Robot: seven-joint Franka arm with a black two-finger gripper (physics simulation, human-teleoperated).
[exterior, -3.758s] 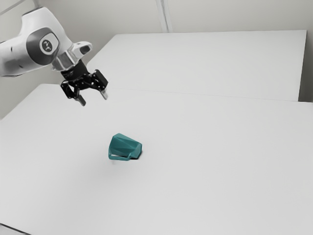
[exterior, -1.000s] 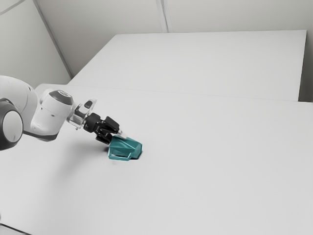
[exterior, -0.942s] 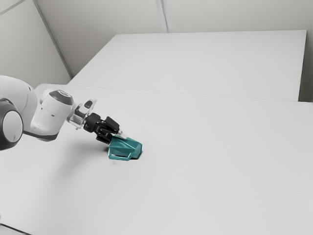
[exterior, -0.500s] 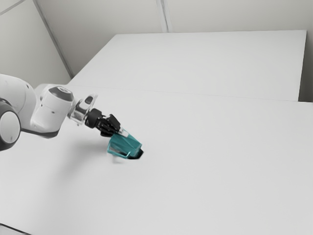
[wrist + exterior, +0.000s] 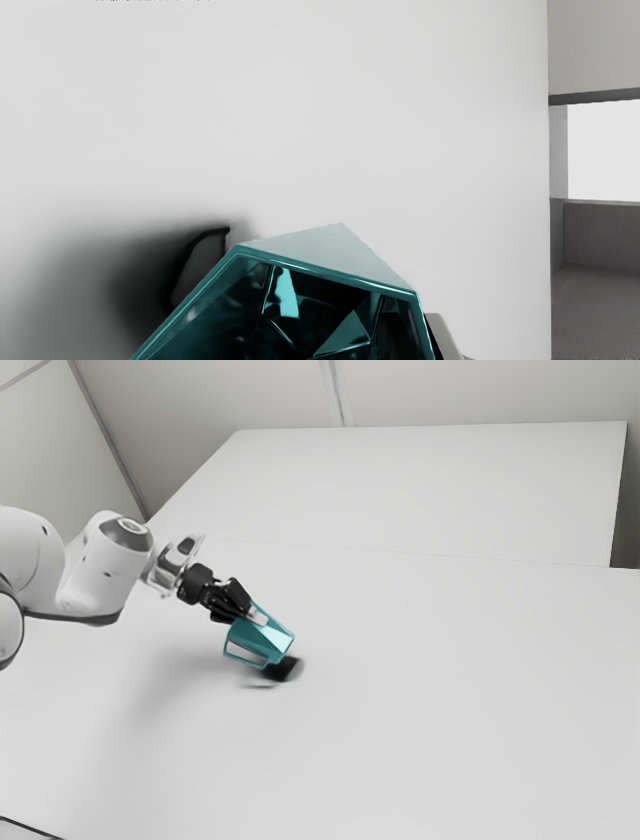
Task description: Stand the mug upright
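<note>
Gripper (image 5: 250,619) is gripping teal mug (image 5: 264,641) near its rim, mug hanging tilted just over table (image 5: 450,700), mouth toward gripper; doing this well likely means squeezing firmly, swinging base downward slowly, seating it flat before releasing.

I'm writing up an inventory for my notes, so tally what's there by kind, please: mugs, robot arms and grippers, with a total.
Teal mug: 1
Robot arm: 1
Black two-finger gripper: 1
Total: 3
</note>
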